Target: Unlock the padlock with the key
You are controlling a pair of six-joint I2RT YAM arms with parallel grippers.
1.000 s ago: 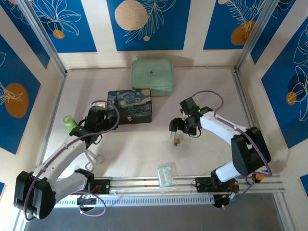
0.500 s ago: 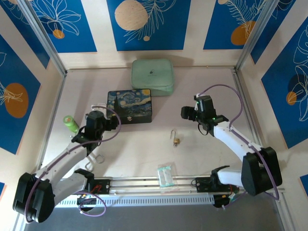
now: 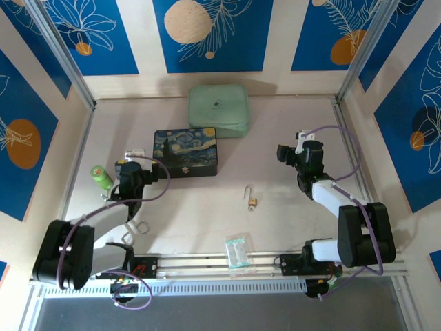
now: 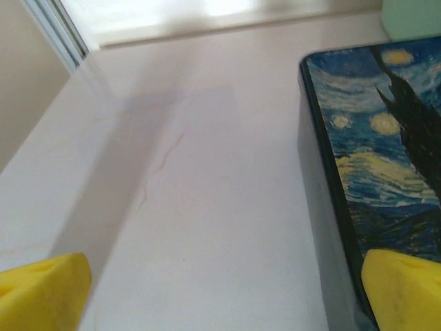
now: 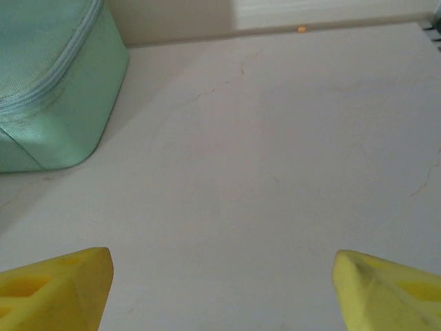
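Note:
The small brass padlock [image 3: 253,203] lies on the table near the middle, its thin silver shackle [image 3: 247,191] pointing toward the back. At this size I cannot tell the key apart from the padlock. My right gripper [image 3: 284,152] hangs to the right of and behind the padlock, well apart from it. In the right wrist view its yellow fingertips [image 5: 58,284] are spread wide over bare table, so the gripper [image 5: 224,293] is open and holds nothing. My left gripper [image 3: 131,160] is beside the left end of the starry-night box [image 3: 186,152]. In the left wrist view this gripper [image 4: 224,296] is open and holds nothing.
A mint-green zip case [image 3: 218,109] sits at the back, and its corner [image 5: 52,89] shows in the right wrist view. The painted box [image 4: 386,145] runs along the right of the left wrist view. A green cylinder [image 3: 102,177] lies at the left. A clear packet [image 3: 238,249] rests near the front rail.
My right gripper has left the padlock and drawn back to the right, leaving it lying on the table. My left arm has shifted only a little, its gripper still beside the box.

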